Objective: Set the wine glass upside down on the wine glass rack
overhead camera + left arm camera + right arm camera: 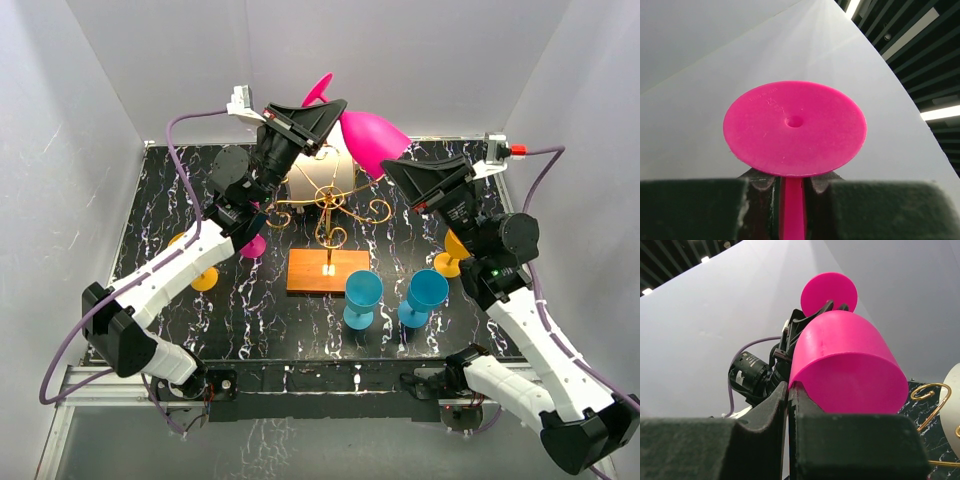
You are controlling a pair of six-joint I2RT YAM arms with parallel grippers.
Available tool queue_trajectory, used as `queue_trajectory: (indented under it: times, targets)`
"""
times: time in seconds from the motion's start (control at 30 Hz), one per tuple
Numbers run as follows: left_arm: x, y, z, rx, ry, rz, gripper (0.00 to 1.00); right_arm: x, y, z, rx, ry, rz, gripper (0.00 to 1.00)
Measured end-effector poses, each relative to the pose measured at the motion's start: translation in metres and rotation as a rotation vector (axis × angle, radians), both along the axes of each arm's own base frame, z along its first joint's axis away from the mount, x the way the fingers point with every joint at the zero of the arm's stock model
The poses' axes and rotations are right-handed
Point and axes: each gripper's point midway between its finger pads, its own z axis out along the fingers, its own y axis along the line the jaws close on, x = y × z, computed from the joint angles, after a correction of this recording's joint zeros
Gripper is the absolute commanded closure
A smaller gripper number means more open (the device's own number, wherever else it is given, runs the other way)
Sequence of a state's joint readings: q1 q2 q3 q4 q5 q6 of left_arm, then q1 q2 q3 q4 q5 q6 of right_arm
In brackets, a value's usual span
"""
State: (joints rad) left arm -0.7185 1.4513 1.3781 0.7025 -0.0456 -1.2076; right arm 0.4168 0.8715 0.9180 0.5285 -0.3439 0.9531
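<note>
Left claw (792, 186) grips the stem of the pink wine glass (372, 140); right claw (788, 400) pinches its bowl's rim, mid-air.

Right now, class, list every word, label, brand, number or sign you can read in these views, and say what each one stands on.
Nothing can be read.
Small raised lettering on the underside of the pink wine glass foot, up-left of its centre dimple: too faint to read.
wine glass rack: no text visible.
white box: no text visible.
</note>
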Motion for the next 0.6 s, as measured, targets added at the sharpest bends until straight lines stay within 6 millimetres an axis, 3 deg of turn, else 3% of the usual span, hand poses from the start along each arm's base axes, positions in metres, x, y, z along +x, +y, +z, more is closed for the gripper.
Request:
queue_trajectory:
  times: [0.13,0.23,0.33,0.43,0.6]
  targets:
    - [-0.003,-0.002,0.004,0.028,-0.017,-0.008,1.00,-0.003,0.000,-0.002,-0.011,0.012,0.004,0.62]
    - [-0.009,-0.005,0.030,0.075,-0.083,-0.020,1.00,0.002,0.001,-0.011,-0.063,0.076,-0.011,0.48]
    - [-0.016,-0.004,0.056,0.132,-0.163,-0.022,1.00,0.005,-0.002,-0.010,-0.113,0.126,-0.049,0.41]
    - [-0.026,0.000,0.071,0.216,-0.229,-0.007,1.00,0.003,-0.007,-0.017,-0.158,0.160,-0.081,0.37]
    - [-0.030,0.009,0.061,0.431,-0.279,0.058,1.00,-0.003,-0.007,-0.038,-0.257,0.205,-0.080,0.40]
